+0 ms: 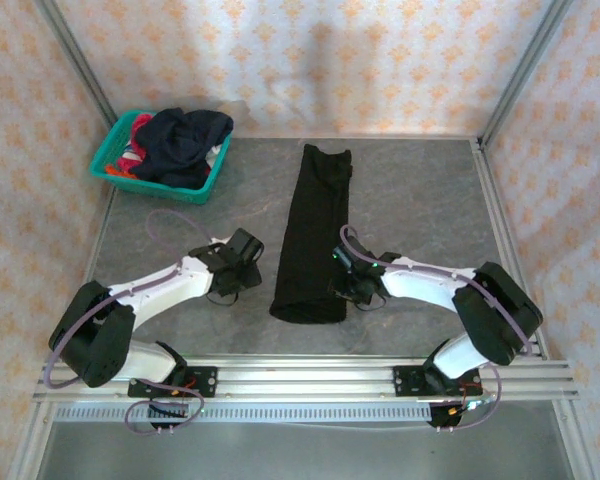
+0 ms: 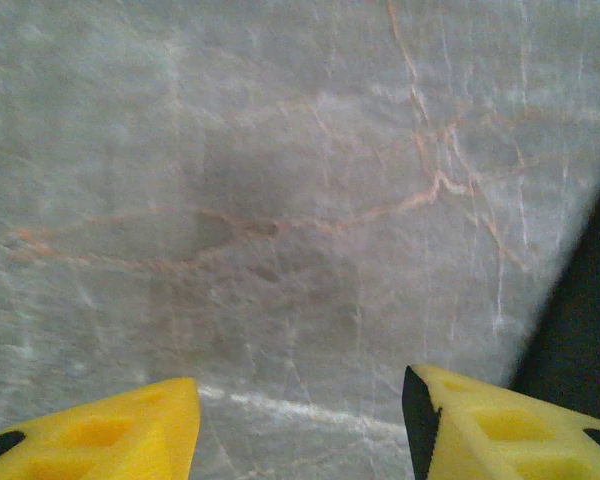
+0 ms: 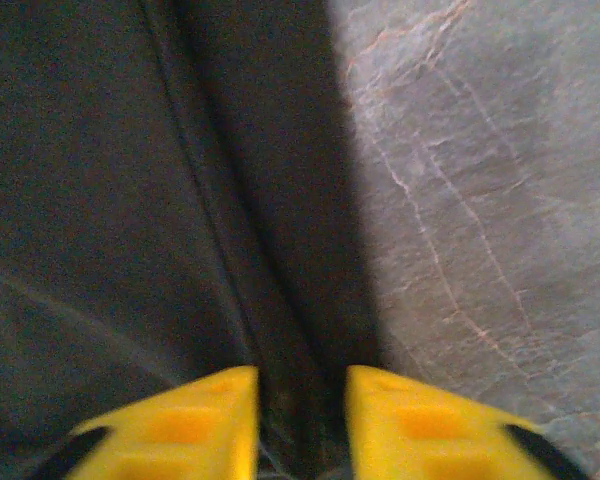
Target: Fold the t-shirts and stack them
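Top external: left pincer point(image 2: 300, 398) apart over table point(image 1: 420, 200), right pincer point(image 3: 301, 402) apart, seemingly astride t-shirt point(image 1: 315, 220) edge.

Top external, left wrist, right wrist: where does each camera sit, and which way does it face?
Top external: above, behind the bases, looking down on table, black t-shirt and basket; both arms show.
Left wrist: on the left arm, facing down at the table; its yellow fingers show, apart.
Right wrist: on the right arm, facing down at the shirt's edge; its yellow fingers show.
Shared: both wrist views catch the black t-shirt.
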Available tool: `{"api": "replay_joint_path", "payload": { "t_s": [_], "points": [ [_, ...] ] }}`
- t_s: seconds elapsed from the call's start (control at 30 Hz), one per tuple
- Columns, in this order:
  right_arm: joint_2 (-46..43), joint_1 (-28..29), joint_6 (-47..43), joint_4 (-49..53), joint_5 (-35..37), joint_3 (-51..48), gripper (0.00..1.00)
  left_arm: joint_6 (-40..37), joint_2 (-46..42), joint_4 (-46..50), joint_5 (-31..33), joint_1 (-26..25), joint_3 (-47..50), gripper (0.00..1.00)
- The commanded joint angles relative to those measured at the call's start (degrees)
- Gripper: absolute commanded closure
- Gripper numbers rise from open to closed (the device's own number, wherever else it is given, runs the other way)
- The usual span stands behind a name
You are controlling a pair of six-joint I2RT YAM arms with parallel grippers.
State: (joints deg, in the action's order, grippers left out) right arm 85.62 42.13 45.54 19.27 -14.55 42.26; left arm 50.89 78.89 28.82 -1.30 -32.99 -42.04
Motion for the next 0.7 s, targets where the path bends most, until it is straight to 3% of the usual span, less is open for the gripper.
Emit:
{"api": "replay_joint_path", "payload": {
  "t_s": [0.0, 0.1, 0.2, 0.33, 0.53, 0.67],
  "points": [
    [-4.18, 1.37, -2.60, 3.85, 4.94, 2.36, 0.46, 2.76, -1.33, -4.85, -4.30, -2.16, 2.16, 0.39],
    [-7.63, 2.25, -4.72, 6.19, 6.79, 3.06, 0.35, 5.95, -1.98, -9.23, -7.45, -4.06, 4.77, 0.32],
    [-9.31, 2.34, -4.73, 9.39, 6.78, 3.30, 0.33, 10.45, -2.66, -15.26, -11.16, -5.16, 7.67, 0.25],
    [-13.55, 1.66, -0.63, 10.25, 5.79, -0.61, 0.33, 12.63, -3.48, -17.94, -12.43, -7.69, 8.46, 0.26],
    [-16.61, 1.07, 8.74, 1.24, -3.11, -9.64, 0.35, 14.12, -2.43, -19.50, -13.73, -9.84, 9.43, 0.31],
    [-16.69, 1.60, 11.55, -4.02, -5.51, -12.72, 0.42, 14.32, -1.46, -19.90, -14.32, -11.49, 9.39, 0.34]
  ]
}}
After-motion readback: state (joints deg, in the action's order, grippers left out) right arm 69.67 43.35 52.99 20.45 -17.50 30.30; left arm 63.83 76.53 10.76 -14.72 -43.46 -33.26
